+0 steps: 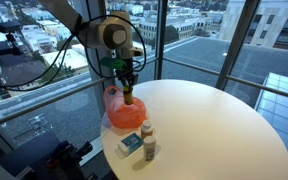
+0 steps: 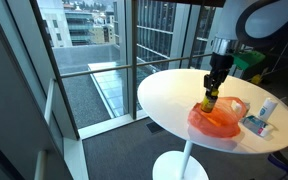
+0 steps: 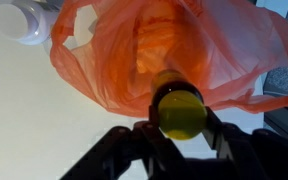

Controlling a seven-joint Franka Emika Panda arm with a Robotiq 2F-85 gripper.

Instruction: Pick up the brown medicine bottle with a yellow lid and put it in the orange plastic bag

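Brown medicine bottle (image 3: 179,110) is clamped in my fingers (image 3: 144,135) above the orange bag (image 3: 104,60), so I'd centre over its opening, lower, then release

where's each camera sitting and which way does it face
An exterior view: across the table, facing the windows; arm and gripper show.
An exterior view: beside the glass wall, looking along it at the table; arm shows.
Wrist view: looks down past the fingers at the bottle and the orange bag.
All three share bottle and orange bag.
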